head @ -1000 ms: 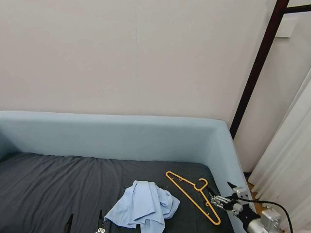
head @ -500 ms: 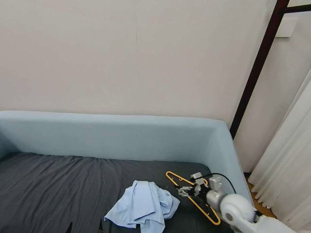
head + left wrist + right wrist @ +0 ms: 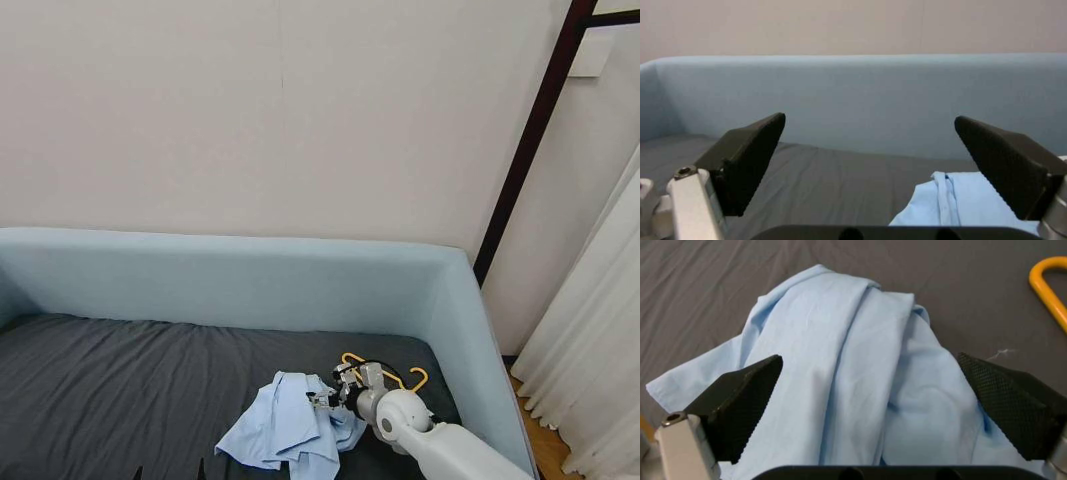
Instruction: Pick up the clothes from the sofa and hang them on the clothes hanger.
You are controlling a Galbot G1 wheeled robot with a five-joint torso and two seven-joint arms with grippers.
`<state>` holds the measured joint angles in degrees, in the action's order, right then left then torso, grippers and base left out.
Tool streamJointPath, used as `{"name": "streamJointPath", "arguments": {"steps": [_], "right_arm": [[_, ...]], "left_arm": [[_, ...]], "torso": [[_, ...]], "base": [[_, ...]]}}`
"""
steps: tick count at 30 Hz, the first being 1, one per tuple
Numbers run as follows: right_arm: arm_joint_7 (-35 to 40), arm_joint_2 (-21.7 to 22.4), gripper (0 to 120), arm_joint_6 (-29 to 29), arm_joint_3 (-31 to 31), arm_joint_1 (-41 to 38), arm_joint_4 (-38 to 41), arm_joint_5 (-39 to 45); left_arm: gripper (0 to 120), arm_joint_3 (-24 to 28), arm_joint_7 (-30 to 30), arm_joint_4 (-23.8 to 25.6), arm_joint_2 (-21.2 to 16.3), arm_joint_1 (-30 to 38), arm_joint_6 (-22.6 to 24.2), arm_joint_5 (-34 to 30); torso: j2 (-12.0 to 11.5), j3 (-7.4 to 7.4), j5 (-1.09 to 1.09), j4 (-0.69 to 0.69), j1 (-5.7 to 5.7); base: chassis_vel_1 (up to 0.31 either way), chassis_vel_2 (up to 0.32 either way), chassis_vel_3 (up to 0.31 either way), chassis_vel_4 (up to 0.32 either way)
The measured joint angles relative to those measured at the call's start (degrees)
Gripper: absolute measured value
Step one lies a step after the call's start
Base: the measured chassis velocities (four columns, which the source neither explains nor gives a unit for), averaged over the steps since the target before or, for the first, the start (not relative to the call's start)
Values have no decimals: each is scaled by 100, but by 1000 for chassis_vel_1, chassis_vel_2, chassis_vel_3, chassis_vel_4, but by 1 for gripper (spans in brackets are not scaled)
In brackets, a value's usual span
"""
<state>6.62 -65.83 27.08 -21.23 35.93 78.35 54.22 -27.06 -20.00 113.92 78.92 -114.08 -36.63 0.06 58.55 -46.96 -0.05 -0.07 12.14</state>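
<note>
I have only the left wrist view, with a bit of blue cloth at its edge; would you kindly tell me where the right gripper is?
Observer: The right gripper is low over the blue shirt, which lies crumpled on the sofa seat, ahead and to the right of your left gripper.
Operator: Thank you. Has it gripped the cloth?
Observer: No. In the right wrist view its fingers stand wide open with the shirt loose below them.
Operator: And is there a hanger nearby?
Observer: Yes, an orange hanger lies on the seat on the shirt's right, partly behind the right arm.
</note>
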Motion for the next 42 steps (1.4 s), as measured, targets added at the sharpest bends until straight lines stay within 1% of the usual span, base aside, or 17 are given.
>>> {"name": "streamJointPath", "arguments": {"steps": [4,8,9,11,13,14,17,18,22,23,25,26,28,30,38,41,42], "right_arm": [[-43,-118,95,0,7,6,-162,4],[4,-320,77,61,47,50,-429,-10],[4,-320,77,61,47,50,-429,-10],[17,-368,69,59,77,90,-478,-31],[18,-361,59,47,88,122,-428,-36],[18,-361,59,47,88,122,-428,-36],[17,-324,43,29,68,133,-322,-34],[17,-324,43,29,68,133,-322,-34],[15,-298,25,-14,34,143,-297,-107],[15,-298,25,-14,34,143,-297,-107],[-17,-278,15,-38,11,148,-292,-144],[-17,-278,15,-38,11,148,-292,-144],[-71,-269,5,-84,-10,159,-275,-189],[-111,-269,0,-127,-16,173,-255,-236],[-198,-174,0,-306,-18,218,-16,-343],[-255,66,0,-468,-18,184,252,-391],[-255,66,0,-468,-18,184,252,-391]], "left_arm": [[100,-6,0,5,-16,0,2,-7],[100,-33,1,27,-60,-45,12,-127],[100,-33,1,27,-60,-45,12,-127],[100,-50,-1,33,-66,-62,10,-152],[100,-54,-21,34,-60,-62,10,-170],[100,-54,-21,34,-60,-62,10,-170],[100,-52,-32,34,-59,-57,10,-182],[100,-52,-32,34,-59,-57,10,-182],[100,-40,-32,34,-61,-45,10,-189],[100,-40,-32,34,-61,-45,10,-189],[100,-36,-33,28,-52,-36,10,-192],[100,-36,-33,28,-52,-36,10,-192],[100,-24,-33,15,-34,-32,9,-193],[100,-9,-34,13,-19,-37,8,-193],[100,6,-34,-5,-2,-49,-4,-192],[100,2,-36,-3,-3,-57,-5,-203],[100,2,-36,-3,-3,-57,-5,-203]], "torso": [[0,0,0,0,0],[0,0,2,1,0],[0,0,2,1,0],[0,0,2,1,0],[0,0,1,1,0],[0,0,1,1,0],[0,0,2,1,-1],[0,0,2,1,-1],[0,0,2,1,-1],[0,0,2,1,-1],[0,0,2,0,-1],[0,0,2,0,-1],[0,0,2,1,-1],[0,0,2,1,-1],[0,0,3,2,-1],[0,0,3,0,-1],[0,0,3,0,-1]], "base": [[0,0,0,0],[0,0,0,0],[0,0,0,0],[0,0,0,0],[0,0,0,0],[0,0,0,0],[0,0,0,0],[0,0,0,0],[0,0,0,0],[0,0,0,0],[0,0,0,0],[0,0,0,0],[0,0,0,0],[0,0,0,0],[0,0,0,0],[0,0,0,0],[0,0,0,0]]}}
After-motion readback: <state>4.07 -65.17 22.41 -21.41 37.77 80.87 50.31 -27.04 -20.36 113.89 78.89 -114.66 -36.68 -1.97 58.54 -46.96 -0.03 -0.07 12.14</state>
